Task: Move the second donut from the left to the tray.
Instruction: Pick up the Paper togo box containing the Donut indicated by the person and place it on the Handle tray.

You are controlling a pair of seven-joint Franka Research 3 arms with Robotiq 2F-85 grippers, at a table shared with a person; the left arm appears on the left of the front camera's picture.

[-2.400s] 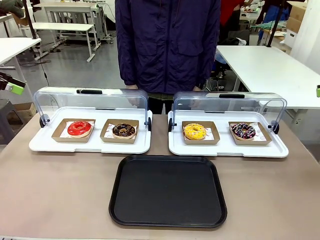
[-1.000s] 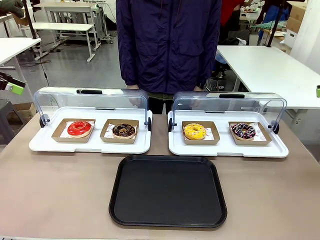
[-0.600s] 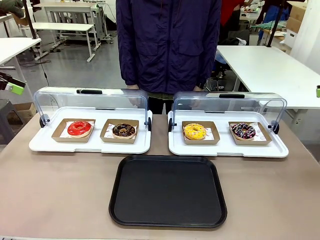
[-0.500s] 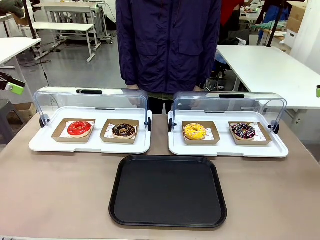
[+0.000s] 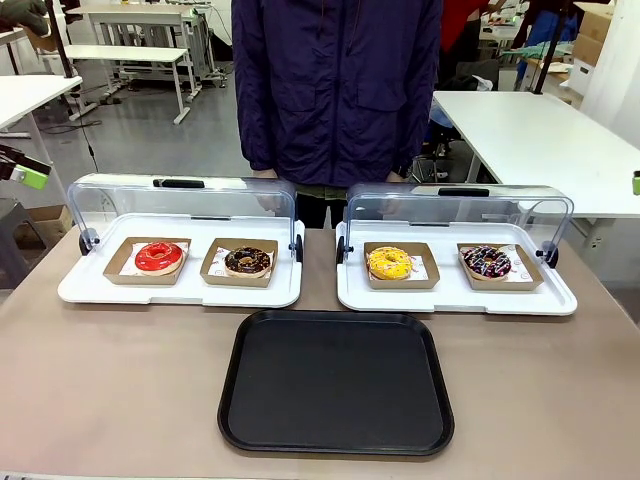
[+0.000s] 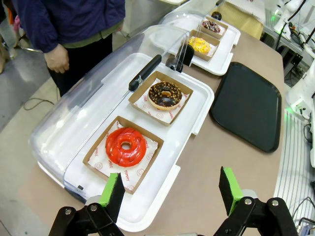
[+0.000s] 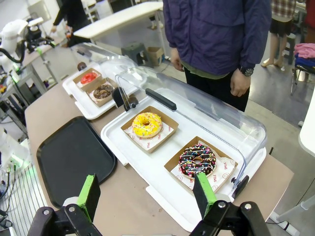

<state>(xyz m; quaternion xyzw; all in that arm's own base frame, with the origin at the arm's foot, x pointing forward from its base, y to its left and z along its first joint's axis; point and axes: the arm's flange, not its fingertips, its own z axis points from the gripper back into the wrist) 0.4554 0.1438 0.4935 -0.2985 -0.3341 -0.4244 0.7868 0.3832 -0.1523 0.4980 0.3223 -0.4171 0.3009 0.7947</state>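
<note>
The second donut from the left point(image 5: 247, 261) has a dark chocolate glaze and sits in a square brown holder on the left white tray point(image 5: 180, 292), beside a red-glazed donut point(image 5: 159, 257). The black tray point(image 5: 336, 380) lies bare at the table's near middle. In the left wrist view my left gripper point(image 6: 171, 191) hovers open above the table's end, nearest the red donut point(image 6: 126, 146), with the chocolate donut point(image 6: 165, 95) and the black tray point(image 6: 248, 103) beyond. My right gripper point(image 7: 146, 192) hangs open over the other end, and the chocolate donut point(image 7: 103, 91) is far off.
The right white tray point(image 5: 456, 298) holds a yellow donut point(image 5: 389, 262) and a dark sprinkled donut point(image 5: 486, 262). Both clear domed lids point(image 5: 180, 205) stand swung back. A person in a dark jacket point(image 5: 335, 90) stands at the far side, hands hanging down.
</note>
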